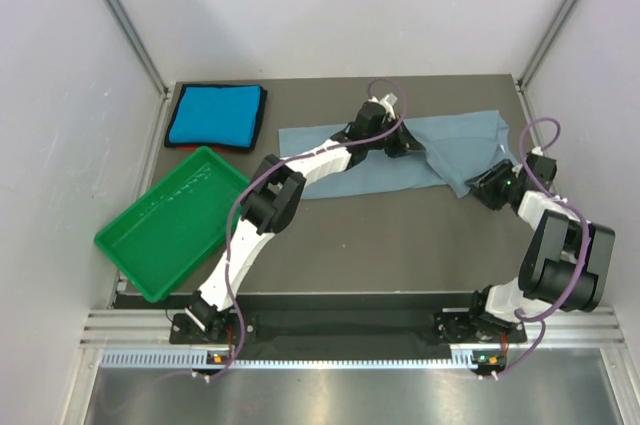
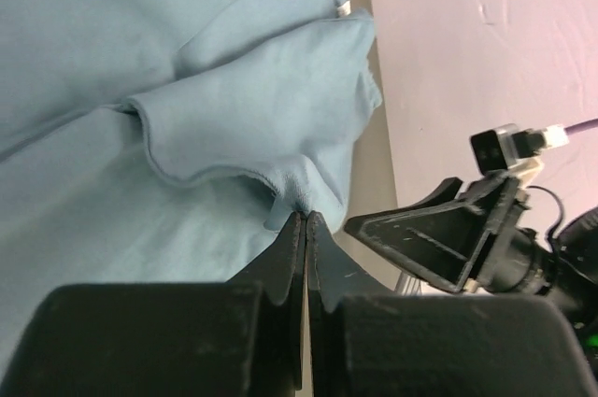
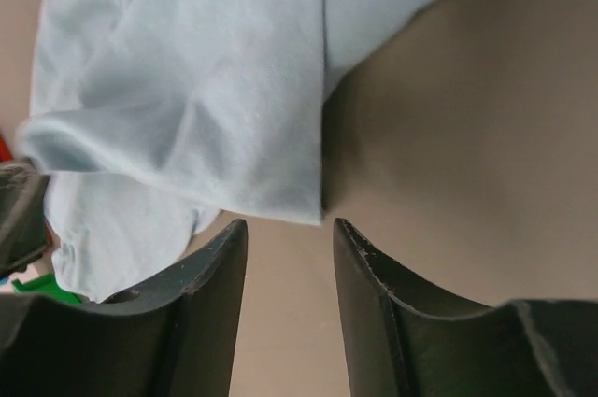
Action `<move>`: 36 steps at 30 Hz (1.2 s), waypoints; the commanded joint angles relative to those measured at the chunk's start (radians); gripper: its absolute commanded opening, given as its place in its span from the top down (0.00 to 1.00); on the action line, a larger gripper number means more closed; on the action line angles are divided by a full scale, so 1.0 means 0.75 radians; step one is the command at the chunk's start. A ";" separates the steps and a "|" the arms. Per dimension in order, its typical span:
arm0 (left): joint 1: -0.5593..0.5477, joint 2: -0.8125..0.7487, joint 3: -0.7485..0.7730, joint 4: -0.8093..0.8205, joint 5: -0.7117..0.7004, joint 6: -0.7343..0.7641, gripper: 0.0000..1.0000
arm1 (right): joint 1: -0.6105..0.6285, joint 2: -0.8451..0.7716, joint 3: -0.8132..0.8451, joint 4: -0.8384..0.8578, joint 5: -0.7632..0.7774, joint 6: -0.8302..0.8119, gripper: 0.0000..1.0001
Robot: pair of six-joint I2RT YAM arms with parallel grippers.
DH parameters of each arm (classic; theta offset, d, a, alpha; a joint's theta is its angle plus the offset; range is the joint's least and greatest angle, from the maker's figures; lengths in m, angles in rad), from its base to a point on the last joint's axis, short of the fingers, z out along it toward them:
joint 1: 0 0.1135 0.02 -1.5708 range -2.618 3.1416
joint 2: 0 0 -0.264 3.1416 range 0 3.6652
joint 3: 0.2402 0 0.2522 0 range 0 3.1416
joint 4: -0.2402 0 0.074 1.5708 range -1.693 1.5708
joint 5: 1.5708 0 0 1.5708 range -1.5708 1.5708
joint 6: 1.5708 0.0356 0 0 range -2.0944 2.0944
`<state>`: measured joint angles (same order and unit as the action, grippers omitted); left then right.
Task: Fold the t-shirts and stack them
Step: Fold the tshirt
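1. Left gripper (image 2: 306,221) pinches a fold of the large dusty grey-blue cloth t-shirt (image 1: 450,140), spread along the tabletop's (image 1: 400,245) far edge.
2. Right gripper (image 3: 290,229) gapes empty beside its edge.
3. Folded bright turquoise cloth t-shirt (image 1: 215,115) occupies the far-left corner.

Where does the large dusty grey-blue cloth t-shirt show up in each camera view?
Top external: the large grey-blue cloth t-shirt lies spread across the far middle of the brown tabletop.
Left wrist: it fills the left and top, with one fold pinched in the shut left gripper.
Right wrist: it is at the upper left, its edge just above the open right gripper.
Shared landmark: the brown tabletop.
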<state>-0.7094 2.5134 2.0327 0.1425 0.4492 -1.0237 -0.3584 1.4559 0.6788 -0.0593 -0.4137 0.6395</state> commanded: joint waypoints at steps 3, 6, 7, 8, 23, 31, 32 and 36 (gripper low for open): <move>0.001 0.042 0.079 0.141 0.019 -0.050 1.00 | -0.003 -0.047 -0.003 0.202 -0.009 0.070 0.56; 0.001 0.050 0.082 0.162 0.023 -0.079 1.00 | 0.005 -0.088 -0.107 0.271 0.026 0.121 0.52; -0.001 0.052 0.080 0.168 0.027 -0.081 1.00 | 0.005 -0.106 -0.150 0.356 0.046 0.133 0.49; -0.001 0.050 0.080 0.172 0.027 -0.083 1.00 | 0.005 -0.137 -0.191 0.400 0.059 0.139 0.49; 0.001 0.044 0.086 0.215 0.025 -0.089 1.00 | 0.005 0.063 -0.388 0.991 -0.089 0.201 0.51; -0.001 0.052 0.098 0.229 0.025 -0.102 1.00 | 0.005 0.151 -0.396 1.063 -0.091 0.209 0.52; 0.001 0.054 0.096 0.229 0.021 -0.102 1.00 | 0.003 0.157 -0.402 1.071 -0.093 0.213 0.51; 0.001 0.056 0.096 0.231 0.015 -0.104 1.00 | 0.007 0.174 -0.425 1.161 -0.101 0.246 0.48</move>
<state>-0.7094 2.5622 2.0663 0.2432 0.4561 -1.0988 -0.3576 1.5764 0.3710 0.6926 -0.4744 0.8131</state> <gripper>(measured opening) 0.012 0.521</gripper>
